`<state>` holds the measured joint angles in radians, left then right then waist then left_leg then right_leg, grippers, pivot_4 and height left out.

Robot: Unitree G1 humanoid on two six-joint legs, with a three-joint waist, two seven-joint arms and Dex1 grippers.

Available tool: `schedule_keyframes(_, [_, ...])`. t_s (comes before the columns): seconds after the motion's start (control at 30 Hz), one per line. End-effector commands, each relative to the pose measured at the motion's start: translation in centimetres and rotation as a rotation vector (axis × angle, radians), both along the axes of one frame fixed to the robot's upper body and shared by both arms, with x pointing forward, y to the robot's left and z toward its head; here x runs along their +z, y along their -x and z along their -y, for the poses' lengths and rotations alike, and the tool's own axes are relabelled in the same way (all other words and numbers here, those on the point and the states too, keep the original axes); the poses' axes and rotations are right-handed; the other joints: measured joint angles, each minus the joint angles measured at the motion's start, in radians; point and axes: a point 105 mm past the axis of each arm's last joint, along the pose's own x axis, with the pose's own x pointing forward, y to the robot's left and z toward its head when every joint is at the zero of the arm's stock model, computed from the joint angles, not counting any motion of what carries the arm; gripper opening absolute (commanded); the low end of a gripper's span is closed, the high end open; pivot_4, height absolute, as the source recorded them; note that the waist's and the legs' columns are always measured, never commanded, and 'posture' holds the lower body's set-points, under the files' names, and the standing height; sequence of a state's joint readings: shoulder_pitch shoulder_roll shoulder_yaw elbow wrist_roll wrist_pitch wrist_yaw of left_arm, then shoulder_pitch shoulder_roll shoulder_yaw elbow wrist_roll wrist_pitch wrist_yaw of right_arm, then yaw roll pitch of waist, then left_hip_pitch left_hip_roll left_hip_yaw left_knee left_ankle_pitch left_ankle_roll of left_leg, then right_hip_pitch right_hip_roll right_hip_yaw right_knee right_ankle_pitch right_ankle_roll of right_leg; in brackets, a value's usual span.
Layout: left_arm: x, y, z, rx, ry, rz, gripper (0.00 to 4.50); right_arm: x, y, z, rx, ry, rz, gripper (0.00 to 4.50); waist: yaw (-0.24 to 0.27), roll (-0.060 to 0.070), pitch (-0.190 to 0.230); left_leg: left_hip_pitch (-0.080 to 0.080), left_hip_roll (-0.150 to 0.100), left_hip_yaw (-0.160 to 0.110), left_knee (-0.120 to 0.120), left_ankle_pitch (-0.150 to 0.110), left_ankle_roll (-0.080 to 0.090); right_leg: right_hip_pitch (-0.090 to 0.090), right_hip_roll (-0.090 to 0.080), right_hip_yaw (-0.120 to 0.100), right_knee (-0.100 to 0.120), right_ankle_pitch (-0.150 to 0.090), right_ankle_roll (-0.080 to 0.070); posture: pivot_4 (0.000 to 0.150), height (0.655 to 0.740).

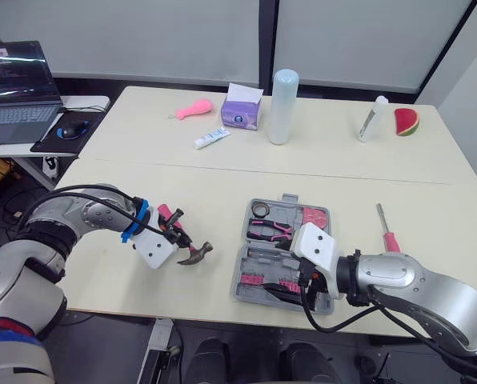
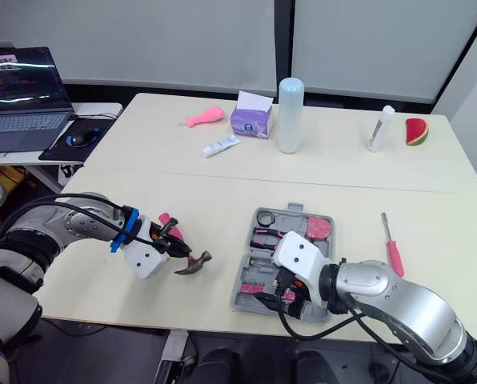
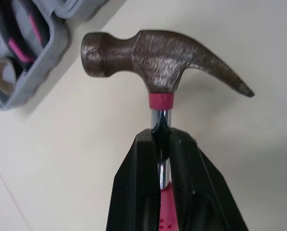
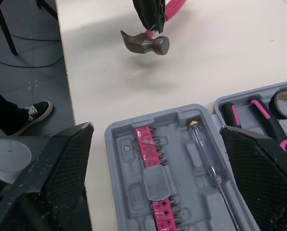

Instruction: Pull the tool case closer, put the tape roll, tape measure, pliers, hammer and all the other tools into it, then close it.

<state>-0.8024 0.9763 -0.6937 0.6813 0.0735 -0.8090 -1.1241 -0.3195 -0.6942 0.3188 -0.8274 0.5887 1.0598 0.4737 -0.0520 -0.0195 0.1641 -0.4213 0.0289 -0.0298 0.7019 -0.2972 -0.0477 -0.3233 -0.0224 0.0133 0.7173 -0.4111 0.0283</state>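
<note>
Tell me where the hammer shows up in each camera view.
Left eye view: hammer lower left, in the left claw.
Right eye view: hammer lower left likewise.
Left wrist view: head just beyond the claw.
Right wrist view: hammer beyond the tool case, over bare table.
Shared landmark: the open tool case.

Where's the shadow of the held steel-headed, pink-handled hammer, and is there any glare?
Right wrist view: soft shadow on the cream table under the steel-headed pink-handled hammer, apart from it. Left wrist view: left gripper shut on its shaft, faint shadow beside the claw. Left eye view: light streaks on the laptop screen.
</note>
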Motion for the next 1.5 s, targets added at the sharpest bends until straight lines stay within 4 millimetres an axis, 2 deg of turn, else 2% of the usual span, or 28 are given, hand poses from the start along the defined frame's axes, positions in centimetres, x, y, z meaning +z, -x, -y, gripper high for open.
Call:
schedule_keyframes(0.03, [2.0,-0.2,0.0,0.247,0.106,-0.121,0.02,0.7,0.1,-0.2,0.008,-0.009,0.034,4.50,-0.006,0.000,0.000,0.000,0.000,-0.001,0.000,0.000,0.000,0.000,0.000,0.000,0.000,0.000,0.000,0.150,0.7161])
schedule_keyframes(0.13, [2.1,0.3,0.2,0.464,0.161,-0.278,0.02,0.8,0.1,-0.2,0.009,-0.009,0.033,4.50,-0.008,0.000,0.000,0.000,0.000,-0.004,0.000,0.000,-0.001,0.001,0.001,0.001,0.000,0.000,0.000,0.150,0.7161])
schedule_keyframes(0.23, [1.9,0.7,0.0,0.611,0.185,-0.355,0.02,0.8,0.2,-0.3,0.010,-0.009,0.033,4.50,-0.006,0.000,0.000,0.001,-0.001,-0.005,0.000,0.000,-0.001,0.003,0.002,0.001,0.000,0.000,0.000,0.150,0.7161])
schedule_keyframes(0.3, [1.4,0.2,-0.2,0.868,0.282,-0.451,0.02,0.8,0.1,-0.3,0.010,-0.007,0.035,4.50,-0.006,0.000,0.000,0.002,-0.001,-0.007,0.000,0.000,-0.001,0.004,0.003,0.001,0.000,0.000,0.000,0.150,0.7161])
schedule_keyframes(0.47, [0.5,-1.6,0.5,1.216,0.435,-0.456,0.02,0.8,-0.1,-0.3,0.002,-0.005,0.040,4.50,-0.003,0.000,0.000,0.002,-0.002,-0.010,0.000,0.000,0.000,0.005,0.003,0.002,0.000,0.000,0.000,0.150,0.7161])
schedule_keyframes(0.7, [-0.4,-4.3,1.6,1.465,0.606,-0.319,0.02,0.9,-0.7,-0.2,-0.014,0.006,0.063,4.50,0.007,-0.001,0.000,0.000,-0.003,-0.010,0.000,0.000,0.000,0.006,0.003,0.003,0.000,0.000,0.000,0.150,0.7161])
schedule_keyframes(1.0, [-2.4,-4.7,1.8,1.522,0.688,-0.228,0.02,1.1,-1.7,0.2,-0.063,0.007,0.110,4.50,0.022,-0.001,-0.001,0.000,-0.003,-0.008,0.000,0.000,0.000,0.006,0.002,0.004,0.000,0.000,0.000,0.150,0.7161])
schedule_keyframes(1.07, [-2.7,-4.5,1.7,1.530,0.719,-0.238,0.76,1.1,-1.7,0.2,-0.068,0.006,0.113,4.50,0.021,-0.001,-0.001,0.000,-0.003,-0.008,0.000,0.000,0.000,0.006,0.002,0.004,-0.001,0.000,0.000,0.150,0.7161])
schedule_keyframes(1.13, [-2.8,-4.4,1.5,1.533,0.743,-0.239,1.31,1.1,-1.7,0.3,-0.070,0.002,0.116,4.50,0.022,-0.001,-0.001,0.000,-0.002,-0.008,0.000,0.000,0.000,0.006,0.002,0.004,-0.001,0.000,0.000,0.150,0.7161])
schedule_keyframes(1.3, [-1.8,-3.5,1.2,1.497,0.789,-0.228,2.77,1.3,-1.4,0.5,-0.070,-0.009,0.131,4.50,0.022,-0.001,-0.001,0.000,-0.002,-0.008,0.000,0.000,-0.001,0.006,0.002,0.004,-0.002,0.000,0.000,0.150,0.7161])
schedule_keyframes(1.43, [0.5,-2.3,0.1,1.361,0.904,-0.204,3.95,2.0,-1.5,0.7,-0.082,-0.035,0.189,4.50,0.021,-0.001,-0.001,0.000,-0.002,-0.008,-0.001,0.000,-0.001,0.006,0.002,0.004,-0.002,0.000,0.000,0.150,0.7161])
schedule_keyframes(1.5, [1.1,-2.2,0.0,1.307,0.975,-0.215,4.47,2.2,-1.6,0.8,-0.105,-0.051,0.209,4.50,0.024,-0.001,-0.001,0.000,-0.001,-0.009,-0.001,0.000,-0.001,0.006,0.002,0.004,-0.002,0.000,0.000,0.150,0.7161])
